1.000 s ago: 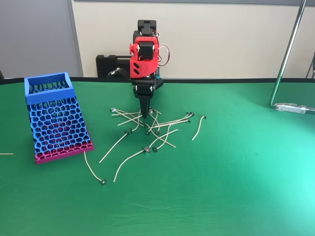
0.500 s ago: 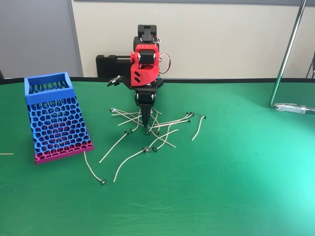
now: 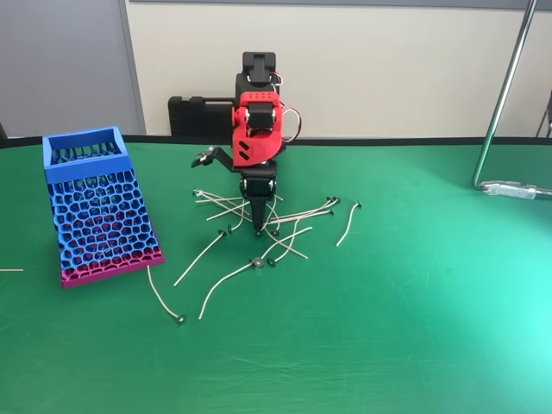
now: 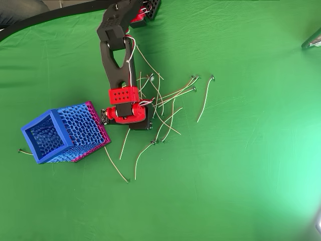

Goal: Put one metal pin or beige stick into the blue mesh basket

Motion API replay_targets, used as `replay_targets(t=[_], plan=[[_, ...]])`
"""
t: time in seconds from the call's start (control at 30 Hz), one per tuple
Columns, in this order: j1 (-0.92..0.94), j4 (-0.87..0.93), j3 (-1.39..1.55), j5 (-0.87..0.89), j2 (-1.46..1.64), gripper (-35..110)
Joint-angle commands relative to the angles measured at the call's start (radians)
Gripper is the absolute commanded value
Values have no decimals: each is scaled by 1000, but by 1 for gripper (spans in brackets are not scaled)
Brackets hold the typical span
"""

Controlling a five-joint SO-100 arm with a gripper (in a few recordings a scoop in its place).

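The step in hand is the pick. The arm points straight down into the heap of sticks on the green worktop, and its fingers come to a point at the worktop in the middle of the heap, with a moving finger that seems swung out to the left in the fixed view. Whether they have hold of a stick I cannot tell; the tip is too small in the fixed view, and in the overhead view the wrist covers it.

The basket stands well apart, left of the heap, open mouth up; no stick is visible inside it. One stick lies just beside its pink base.

Next, I judge, the fingers must pinch a single stick, lift it free of the tangle, then swing left over the basket's rim and release.
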Motion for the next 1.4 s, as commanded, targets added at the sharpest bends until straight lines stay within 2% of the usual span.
replay_targets(t=[0.0,0.47,0.67,0.83,1.37], plan=[[-3,0,-51,0,5,14],[3,0,-104,6,-61,13],[3,0,-110,8,-77,1],[5,0,-109,17,-66,1],[31,0,-12,-26,308,1]])
